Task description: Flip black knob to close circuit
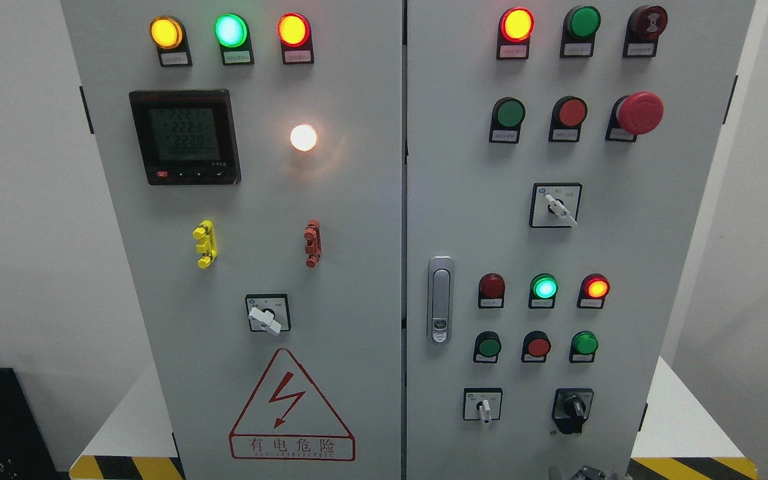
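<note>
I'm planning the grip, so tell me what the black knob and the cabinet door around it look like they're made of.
Black knob: probably moulded plastic, dark with a slight sheen.
Cabinet door: likely painted sheet metal, an even matte light-grey surface with crisp straight edges.
Neither can be confirmed by sight alone.

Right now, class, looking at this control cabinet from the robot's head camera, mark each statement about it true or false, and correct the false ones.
1. The black knob sits at the lower right of the right door. True.
2. The red mushroom button is on the left door. False: it is on the right door, upper right.
3. The meter on the left door shows lit digits. True.
4. A robot hand is gripping the black knob. False: nothing touches the knob; only a bit of grey metal shows at the bottom edge, too little to identify.
5. The warning triangle is on the right door. False: it is low on the left door.
6. The door handle is on the right door's left edge. True.
</note>
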